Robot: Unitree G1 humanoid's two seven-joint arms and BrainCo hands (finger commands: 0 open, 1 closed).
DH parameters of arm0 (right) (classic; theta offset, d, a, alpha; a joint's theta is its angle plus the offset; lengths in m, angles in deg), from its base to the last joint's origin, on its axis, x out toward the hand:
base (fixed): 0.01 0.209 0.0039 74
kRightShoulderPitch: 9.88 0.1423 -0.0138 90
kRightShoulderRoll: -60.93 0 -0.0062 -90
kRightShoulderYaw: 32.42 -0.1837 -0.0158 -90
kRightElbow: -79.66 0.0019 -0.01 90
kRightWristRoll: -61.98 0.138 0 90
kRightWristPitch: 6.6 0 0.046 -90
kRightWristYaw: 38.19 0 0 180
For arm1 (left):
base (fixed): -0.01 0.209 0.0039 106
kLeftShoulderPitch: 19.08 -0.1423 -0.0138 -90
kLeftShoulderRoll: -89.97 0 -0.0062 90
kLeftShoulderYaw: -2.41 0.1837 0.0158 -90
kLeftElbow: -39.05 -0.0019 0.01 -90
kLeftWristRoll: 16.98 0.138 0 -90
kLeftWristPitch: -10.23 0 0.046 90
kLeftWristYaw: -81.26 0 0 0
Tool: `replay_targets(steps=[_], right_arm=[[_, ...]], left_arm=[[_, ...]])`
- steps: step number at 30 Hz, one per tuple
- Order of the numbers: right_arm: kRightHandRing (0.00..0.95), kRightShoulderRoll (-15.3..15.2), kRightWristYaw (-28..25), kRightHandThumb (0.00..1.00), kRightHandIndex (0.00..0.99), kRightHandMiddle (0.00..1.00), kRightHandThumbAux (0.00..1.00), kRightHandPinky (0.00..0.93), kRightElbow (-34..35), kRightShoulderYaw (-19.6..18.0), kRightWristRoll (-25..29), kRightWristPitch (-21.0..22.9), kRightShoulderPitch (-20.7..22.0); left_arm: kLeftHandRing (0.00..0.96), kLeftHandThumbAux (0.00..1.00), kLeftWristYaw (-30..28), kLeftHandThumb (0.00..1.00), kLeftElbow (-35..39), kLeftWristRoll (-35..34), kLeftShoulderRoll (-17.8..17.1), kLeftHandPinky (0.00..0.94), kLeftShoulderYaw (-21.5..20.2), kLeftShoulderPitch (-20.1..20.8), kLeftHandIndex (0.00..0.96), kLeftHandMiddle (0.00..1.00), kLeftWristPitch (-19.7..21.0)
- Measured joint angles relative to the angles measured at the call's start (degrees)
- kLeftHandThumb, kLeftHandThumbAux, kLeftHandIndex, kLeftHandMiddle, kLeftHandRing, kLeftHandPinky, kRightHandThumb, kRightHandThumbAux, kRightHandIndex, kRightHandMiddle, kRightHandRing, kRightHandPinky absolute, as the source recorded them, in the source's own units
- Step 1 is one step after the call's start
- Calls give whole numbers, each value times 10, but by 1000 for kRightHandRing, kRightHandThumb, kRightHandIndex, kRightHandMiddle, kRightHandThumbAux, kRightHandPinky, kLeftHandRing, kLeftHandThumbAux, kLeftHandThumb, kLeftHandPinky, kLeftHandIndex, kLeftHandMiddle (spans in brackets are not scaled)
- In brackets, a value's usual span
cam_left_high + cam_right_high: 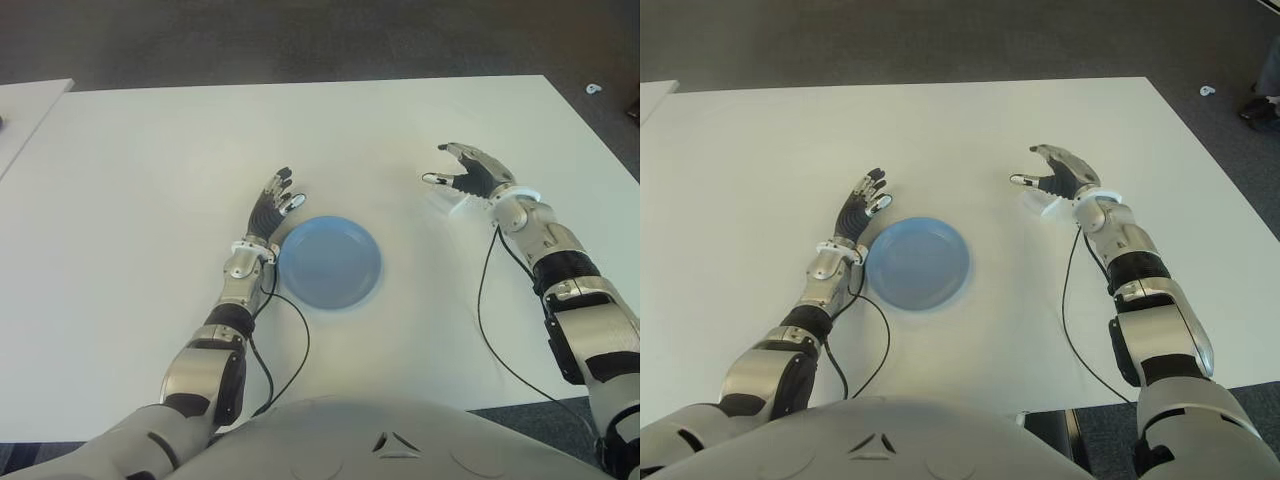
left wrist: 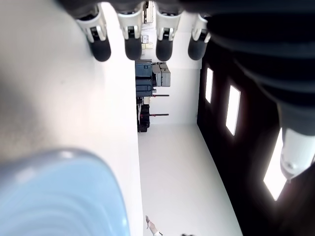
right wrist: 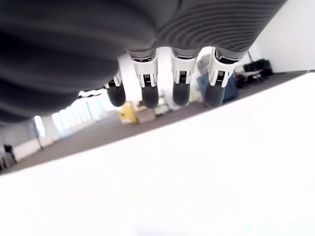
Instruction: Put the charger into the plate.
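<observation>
**Two open robot hands, one blue plate with nothing in it**

The left robot hand (image 1: 275, 205) shows just beside the left edge of the plate (image 1: 330, 262), fingers stretched out flat and holding nothing. Its fingers (image 2: 102, 44) are grey with dark, rounded tips.

The plate is round, light blue and smooth, with soft rings toward its middle. It sits on the white, flat tabletop (image 1: 150, 170), and nothing lies in it. A thin black cable (image 1: 300, 345) hangs in a loop from the left robot arm.

Further right, well apart from the plate, the right robot hand (image 1: 468, 172) shows over the tabletop with its fingers spread and its palm facing inward. It grips nothing. Just under it is a small, pale, whitish thing (image 1: 447, 203) on the tabletop, which may be the charger; its shape is hard to make out against the white top. It is outside the plate.
</observation>
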Motion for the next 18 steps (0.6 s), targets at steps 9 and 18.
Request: replay_targets(steps=[9,18], right_arm=[[0,16,37,305,0,0,139,0,-93,33,-19,39,35],[0,32,38,321,0,0,141,0,-126,45,-17,65,64]], left_arm=[[41,551,-16,54,13,-14,0,62,-2,-8,0,44,7],[42,561,-32,49,19,-27,1,70,-7,-11,0,42,12]])
